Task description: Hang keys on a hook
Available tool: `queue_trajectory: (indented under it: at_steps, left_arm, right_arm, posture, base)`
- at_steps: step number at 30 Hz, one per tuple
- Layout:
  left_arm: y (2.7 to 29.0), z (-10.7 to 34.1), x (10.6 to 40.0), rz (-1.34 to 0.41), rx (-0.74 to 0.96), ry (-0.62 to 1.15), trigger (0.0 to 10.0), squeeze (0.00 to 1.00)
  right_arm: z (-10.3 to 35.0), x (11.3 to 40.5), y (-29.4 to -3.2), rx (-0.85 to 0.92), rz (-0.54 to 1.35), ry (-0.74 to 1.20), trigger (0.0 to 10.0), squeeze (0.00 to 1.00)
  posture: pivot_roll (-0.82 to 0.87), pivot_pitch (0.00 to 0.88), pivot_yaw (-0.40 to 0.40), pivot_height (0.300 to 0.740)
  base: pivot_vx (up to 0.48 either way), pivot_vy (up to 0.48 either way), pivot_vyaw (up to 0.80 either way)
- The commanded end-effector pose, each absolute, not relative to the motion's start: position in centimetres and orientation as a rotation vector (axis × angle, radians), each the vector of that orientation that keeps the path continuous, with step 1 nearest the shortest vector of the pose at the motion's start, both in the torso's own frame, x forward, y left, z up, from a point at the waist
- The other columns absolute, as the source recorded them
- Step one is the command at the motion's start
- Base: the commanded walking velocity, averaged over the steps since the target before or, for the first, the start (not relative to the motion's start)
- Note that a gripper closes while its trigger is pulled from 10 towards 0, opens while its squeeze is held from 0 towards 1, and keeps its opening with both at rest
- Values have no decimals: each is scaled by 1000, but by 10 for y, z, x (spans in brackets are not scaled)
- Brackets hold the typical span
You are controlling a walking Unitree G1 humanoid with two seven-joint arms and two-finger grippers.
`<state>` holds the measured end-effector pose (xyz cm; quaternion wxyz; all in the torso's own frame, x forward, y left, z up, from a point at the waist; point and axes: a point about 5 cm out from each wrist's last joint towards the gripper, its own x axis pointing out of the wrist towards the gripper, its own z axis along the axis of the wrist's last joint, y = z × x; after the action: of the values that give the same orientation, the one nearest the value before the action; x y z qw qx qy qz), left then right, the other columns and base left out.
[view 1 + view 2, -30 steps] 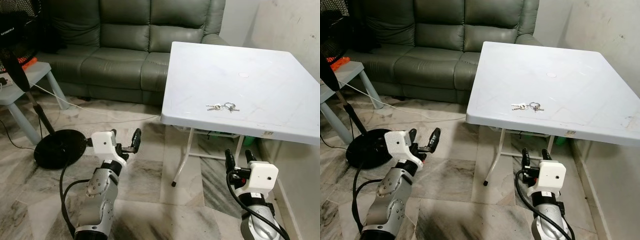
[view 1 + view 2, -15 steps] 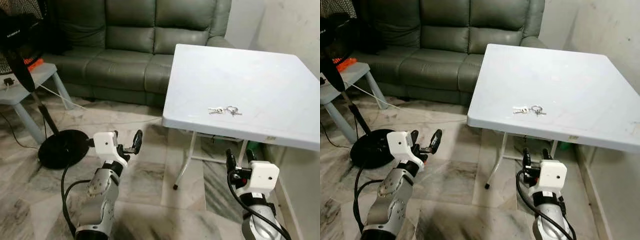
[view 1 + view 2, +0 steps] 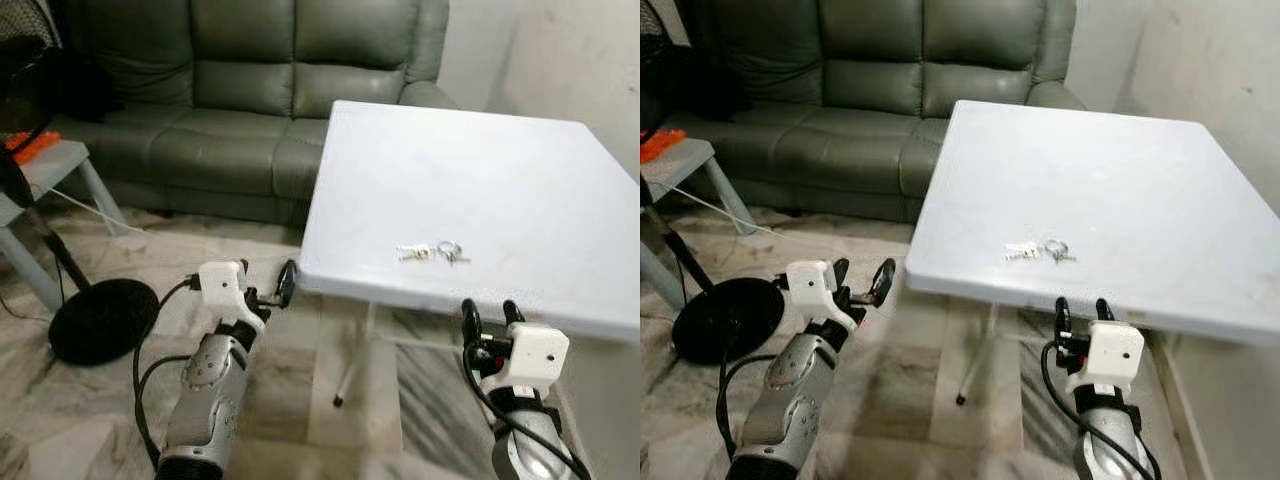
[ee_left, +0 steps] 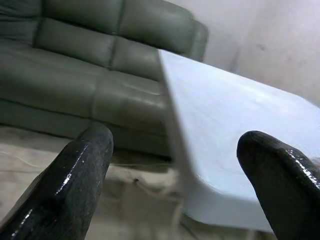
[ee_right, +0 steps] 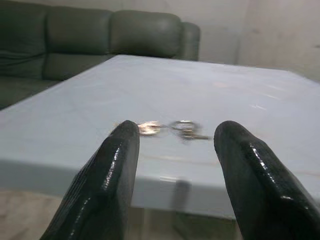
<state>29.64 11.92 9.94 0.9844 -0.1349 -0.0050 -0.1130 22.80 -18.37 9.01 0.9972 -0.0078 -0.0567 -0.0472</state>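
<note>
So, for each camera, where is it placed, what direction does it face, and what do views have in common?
Left eye view: on the head, looking forward and down at the white folding table, keys, sofa; both arms show.
Right eye view: the same scene, shifted slightly.
Left wrist view: along the open left claw toward the table's edge and sofa.
Right wrist view: along the open right claw at the keys.
All views share the table.

Counts — one bunch of keys [image 3: 432, 252] on one white table [image 3: 520, 160]; one green sofa [image 3: 250, 90]; one fan base [image 3: 100, 320]. Grippers — two: left gripper [image 3: 268, 290]; right gripper [image 3: 490, 318].
</note>
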Motion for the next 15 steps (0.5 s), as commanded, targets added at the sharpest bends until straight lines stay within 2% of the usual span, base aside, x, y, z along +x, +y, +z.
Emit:
queue_trajectory:
  at_steps: [1,10,13,15]
  left_arm:
    - [123,102,297,-221,-272,-16,10000,0]
    - [123,102,297,-219,-269,-15,10000,0]
    - [123,102,297,-216,-258,-15,10000,0]
    - [123,102,296,-216,-262,-17,10000,0]
  right_arm:
    - [91,228,-181,-13,-85,-118,10000,0]
    - [91,228,-181,-11,-84,-117,10000,0]
    - [91,228,-181,-11,-84,-116,10000,0]
    - [90,227,-181,-10,-89,-113,10000,0]
  posture:
    - [-61,29,-30,740]
    - [-59,33,-31,740]
    - [-59,33,-31,740]
    - [-59,35,-31,740]
  base:
    - [382,0,0]
    - [373,0,0]
    - [296,0,0]
    - [0,0,0]
